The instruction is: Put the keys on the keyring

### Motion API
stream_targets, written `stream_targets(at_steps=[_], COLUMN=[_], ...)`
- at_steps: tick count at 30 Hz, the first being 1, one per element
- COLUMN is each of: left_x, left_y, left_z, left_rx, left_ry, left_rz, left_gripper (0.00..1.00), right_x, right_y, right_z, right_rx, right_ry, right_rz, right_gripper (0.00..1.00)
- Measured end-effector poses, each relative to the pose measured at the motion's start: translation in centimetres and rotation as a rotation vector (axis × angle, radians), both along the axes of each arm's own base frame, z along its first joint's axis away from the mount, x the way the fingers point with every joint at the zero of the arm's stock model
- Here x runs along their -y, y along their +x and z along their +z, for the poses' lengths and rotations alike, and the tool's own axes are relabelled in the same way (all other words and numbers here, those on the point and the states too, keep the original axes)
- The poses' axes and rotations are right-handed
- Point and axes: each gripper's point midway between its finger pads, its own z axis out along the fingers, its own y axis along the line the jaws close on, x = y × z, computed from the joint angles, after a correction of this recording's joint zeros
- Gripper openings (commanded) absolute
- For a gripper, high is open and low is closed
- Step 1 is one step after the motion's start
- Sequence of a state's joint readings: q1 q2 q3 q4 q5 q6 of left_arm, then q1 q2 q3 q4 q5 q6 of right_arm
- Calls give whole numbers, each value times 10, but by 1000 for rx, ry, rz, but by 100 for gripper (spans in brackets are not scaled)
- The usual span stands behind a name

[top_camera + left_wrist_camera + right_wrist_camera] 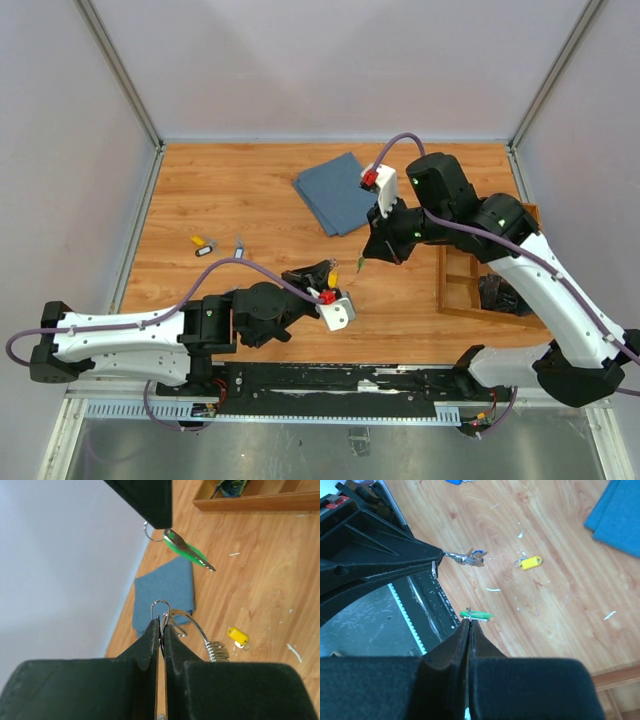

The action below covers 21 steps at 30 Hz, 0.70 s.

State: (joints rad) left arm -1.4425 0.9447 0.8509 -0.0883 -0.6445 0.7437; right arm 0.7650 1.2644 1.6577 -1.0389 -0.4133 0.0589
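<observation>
My left gripper (pixel 161 617) is shut on the keyring (pixel 192 622), a thin silver wire loop with a short coiled chain bit (pixel 216 651). In the right wrist view the keyring (pixel 466 558) sticks out from the left fingers (pixel 385 562) with a bit of blue beside it. My right gripper (pixel 470 621) is shut on the small ring of a green-tagged key (pixel 477 614), which hangs in the air. From above, the two grippers (pixel 333 268) (pixel 362 262) face each other a short way apart. A yellow-tagged key (pixel 198 240) and a dark-tagged key (pixel 206 251) lie far left on the table.
A folded blue cloth (pixel 335 192) lies at the back centre. A wooden tray (pixel 462 290) holding something dark stands at the right, under the right arm. Another small key (pixel 238 245) lies near the yellow one. White flecks dot the wooden tabletop (pixel 250 190).
</observation>
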Motion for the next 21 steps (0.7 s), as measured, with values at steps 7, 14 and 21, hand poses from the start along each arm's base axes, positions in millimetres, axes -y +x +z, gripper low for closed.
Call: stream_targets(at_steps=[7, 14, 21], left_x=[11, 15, 7], left_y=[-12, -17, -14], left_z=[6, 21, 27], left_rx=[-71, -124, -168], left_ry=[-45, -130, -211], left_rz=[-79, -86, -34], left_gripper=[1, 0, 1], right_x=[10, 14, 15], right_y=[4, -2, 1], right_z=[-8, -4, -75], right_rx=[211, 349, 103], right_ry=[14, 32, -161], right_rz=[85, 195, 193], right_gripper=[1, 0, 1])
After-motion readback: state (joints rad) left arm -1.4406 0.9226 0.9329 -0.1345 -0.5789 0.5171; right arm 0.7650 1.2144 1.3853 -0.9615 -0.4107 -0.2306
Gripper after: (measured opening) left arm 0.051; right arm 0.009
